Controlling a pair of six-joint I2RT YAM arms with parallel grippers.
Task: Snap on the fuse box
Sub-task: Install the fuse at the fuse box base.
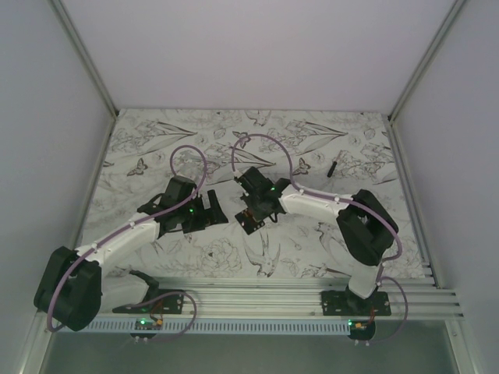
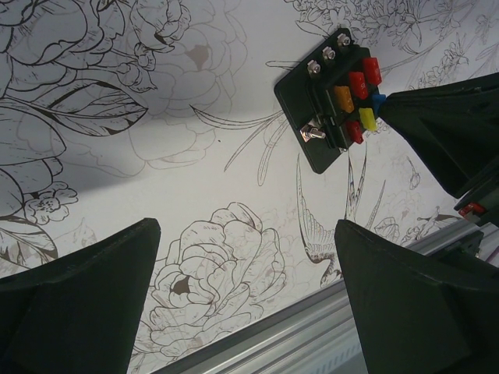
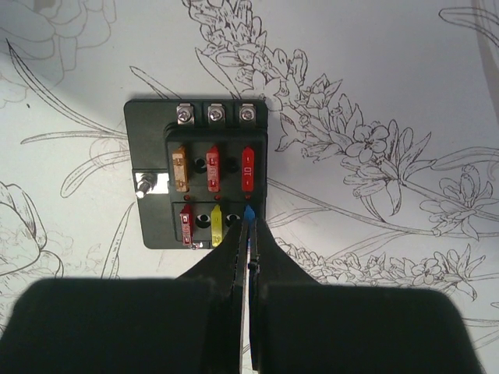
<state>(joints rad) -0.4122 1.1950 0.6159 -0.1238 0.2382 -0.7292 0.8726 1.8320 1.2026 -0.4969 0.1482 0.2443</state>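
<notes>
The fuse box (image 3: pixel 148 132) is a black square block lying flat on the flower-print table, with orange, red and yellow fuses in its face. It also shows in the left wrist view (image 2: pixel 300 93) and in the top view (image 1: pixel 249 226). My right gripper (image 3: pixel 249 234) is shut on a small blue fuse (image 3: pixel 249 212) at the box's near right slot. In the top view it (image 1: pixel 261 209) hangs over the box. My left gripper (image 2: pixel 248 312) is open and empty, just left of the box (image 1: pixel 204 214).
A short thin black bar (image 1: pixel 331 166) lies on the table at the back right. An aluminium rail (image 1: pixel 273 292) runs along the near edge and shows under my left fingers (image 2: pixel 312 335). Walls close off the left, right and back.
</notes>
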